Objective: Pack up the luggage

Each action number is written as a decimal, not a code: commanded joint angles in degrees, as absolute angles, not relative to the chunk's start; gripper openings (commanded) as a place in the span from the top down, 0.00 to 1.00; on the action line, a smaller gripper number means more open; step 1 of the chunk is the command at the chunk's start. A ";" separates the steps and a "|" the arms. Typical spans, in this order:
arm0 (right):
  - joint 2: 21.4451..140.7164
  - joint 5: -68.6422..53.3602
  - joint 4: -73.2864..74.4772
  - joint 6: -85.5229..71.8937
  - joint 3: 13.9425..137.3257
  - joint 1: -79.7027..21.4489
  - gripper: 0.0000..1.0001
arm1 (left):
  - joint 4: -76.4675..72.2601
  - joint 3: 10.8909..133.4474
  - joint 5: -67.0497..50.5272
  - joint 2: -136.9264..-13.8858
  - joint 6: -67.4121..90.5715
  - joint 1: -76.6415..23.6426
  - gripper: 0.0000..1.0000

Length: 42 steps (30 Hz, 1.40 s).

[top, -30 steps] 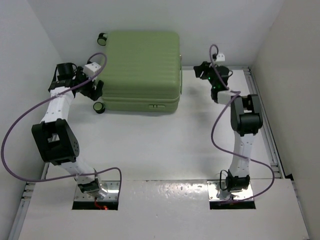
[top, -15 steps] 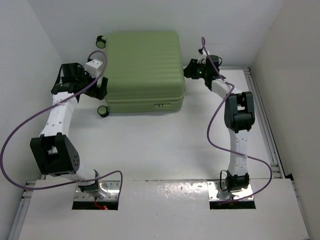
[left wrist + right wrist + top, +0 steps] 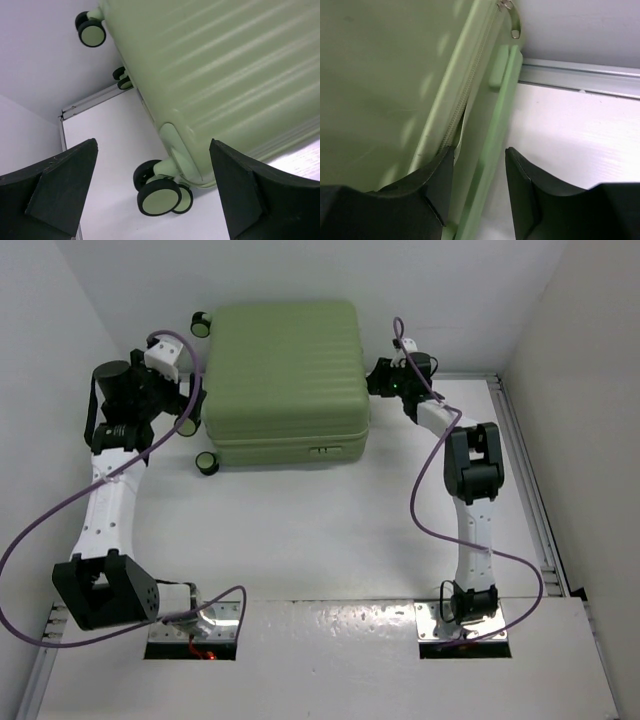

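The luggage, a light-green ribbed hard-shell suitcase, lies flat and closed at the back of the table. Its wheels point left. My left gripper is open and empty beside its left end. In the left wrist view the left gripper frames the near wheel and the shell corner without touching. My right gripper is at the suitcase's right side. In the right wrist view the right gripper is open, its jaws either side of the side carry handle, the left fingertip against the zipper seam.
White walls close in the back, left and right. A metal rail runs along the table's right edge, and another lies along the back wall. A zipper pull hangs at the suitcase's far corner.
The right gripper has moved left onto the suitcase's right side. The left arm has risen and drawn back to the left. The suitcase has shifted slightly right.
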State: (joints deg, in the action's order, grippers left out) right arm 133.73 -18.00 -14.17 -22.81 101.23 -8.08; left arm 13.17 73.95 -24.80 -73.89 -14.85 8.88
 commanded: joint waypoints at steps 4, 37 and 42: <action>136.58 -11.16 -15.03 -19.78 98.88 -9.14 0.55 | 8.26 73.13 -27.77 -75.05 -9.85 11.43 0.01; 134.83 -21.34 -13.00 -27.28 97.39 -4.76 0.56 | 8.26 77.52 -29.00 -79.45 -9.23 12.74 0.01; 132.98 -25.75 -17.48 -31.37 99.93 -3.96 0.55 | 7.73 77.52 -29.53 -79.45 -8.70 12.74 0.01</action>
